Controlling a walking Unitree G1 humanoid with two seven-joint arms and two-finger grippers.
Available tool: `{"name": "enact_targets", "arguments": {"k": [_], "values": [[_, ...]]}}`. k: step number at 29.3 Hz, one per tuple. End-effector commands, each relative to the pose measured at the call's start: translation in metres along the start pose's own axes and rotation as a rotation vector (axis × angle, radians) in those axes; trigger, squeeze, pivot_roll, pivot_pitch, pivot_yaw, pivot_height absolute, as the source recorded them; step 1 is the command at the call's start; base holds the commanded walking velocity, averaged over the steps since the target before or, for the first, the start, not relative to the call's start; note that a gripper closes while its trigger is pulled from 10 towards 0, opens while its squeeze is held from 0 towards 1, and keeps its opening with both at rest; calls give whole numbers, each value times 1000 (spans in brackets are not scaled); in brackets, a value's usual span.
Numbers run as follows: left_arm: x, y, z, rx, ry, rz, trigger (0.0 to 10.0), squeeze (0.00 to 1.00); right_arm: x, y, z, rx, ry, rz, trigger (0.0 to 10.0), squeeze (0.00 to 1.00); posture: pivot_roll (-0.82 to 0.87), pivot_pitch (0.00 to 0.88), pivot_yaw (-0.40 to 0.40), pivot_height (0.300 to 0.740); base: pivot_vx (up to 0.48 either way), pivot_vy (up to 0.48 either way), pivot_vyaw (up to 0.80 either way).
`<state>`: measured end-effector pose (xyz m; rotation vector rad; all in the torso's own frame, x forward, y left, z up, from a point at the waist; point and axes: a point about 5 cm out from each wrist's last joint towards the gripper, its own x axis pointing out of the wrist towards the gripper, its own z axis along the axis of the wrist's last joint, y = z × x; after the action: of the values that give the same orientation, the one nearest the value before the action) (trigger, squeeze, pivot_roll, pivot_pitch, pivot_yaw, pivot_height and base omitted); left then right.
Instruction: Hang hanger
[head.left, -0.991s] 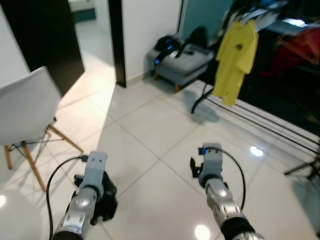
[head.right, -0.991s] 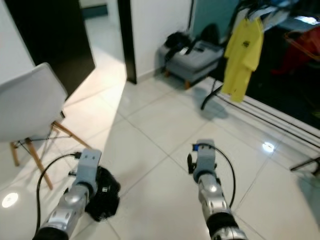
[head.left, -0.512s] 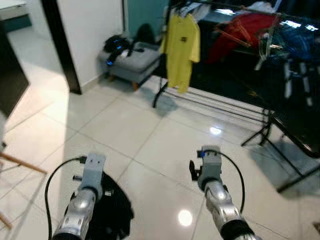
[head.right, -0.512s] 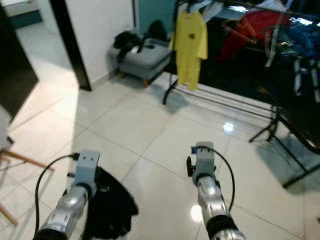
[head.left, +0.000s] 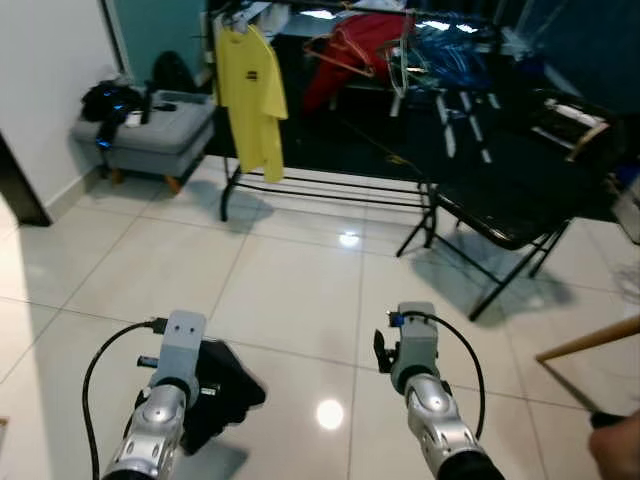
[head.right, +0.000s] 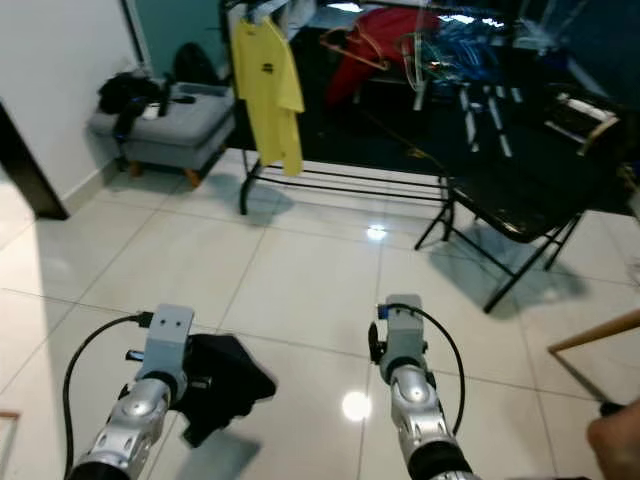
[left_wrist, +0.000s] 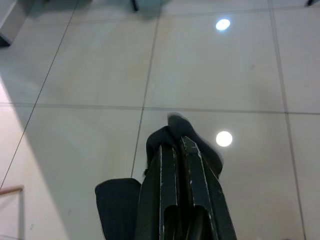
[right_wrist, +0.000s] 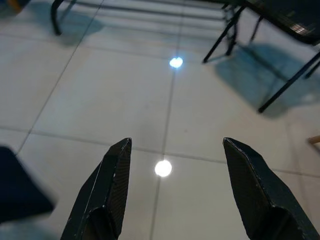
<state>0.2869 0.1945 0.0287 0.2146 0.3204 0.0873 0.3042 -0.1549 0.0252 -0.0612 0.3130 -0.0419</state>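
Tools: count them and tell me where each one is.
2. The left tool is low over the floor on the robot's left, shut on a black cloth. The right tool hangs open beside it, over the tiles.

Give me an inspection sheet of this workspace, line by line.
Surface: glossy white tiled floor with light reflections.
Job's things: black garment held in the left gripper; clothes rack ahead with a yellow T-shirt hanging on it.
Clutter: grey ottoman with dark items on top; black folding chair.
Grippers: left shut on the garment; right gripper open, holding nothing.
Cables: black cable looping at the left arm, another at the right.
Surroundings: white wall on the left, wooden stick at the right edge.
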Motion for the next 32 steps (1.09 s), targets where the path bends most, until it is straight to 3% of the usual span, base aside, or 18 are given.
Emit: {"name": "enact_targets", "arguments": {"k": [1, 11, 32], "values": [[-2, 1, 2, -19, -35, -4, 10000, 0, -1, 9, 0, 2, -14, 34, 10000, 0, 18, 63, -34, 740, 0, 0, 0], [-1, -4, 7, -42, -70, -39, 10000, 0, 0, 17, 7, 20, -48, 68, 10000, 0, 12, 62, -29, 740, 0, 0, 0], [-1, -5, 11, -47, -101, -61, 10000, 0, 1, 16, 10, 2, -62, 71, 10000, 0, 10, 79, -20, 740, 350, 0, 0]]}}
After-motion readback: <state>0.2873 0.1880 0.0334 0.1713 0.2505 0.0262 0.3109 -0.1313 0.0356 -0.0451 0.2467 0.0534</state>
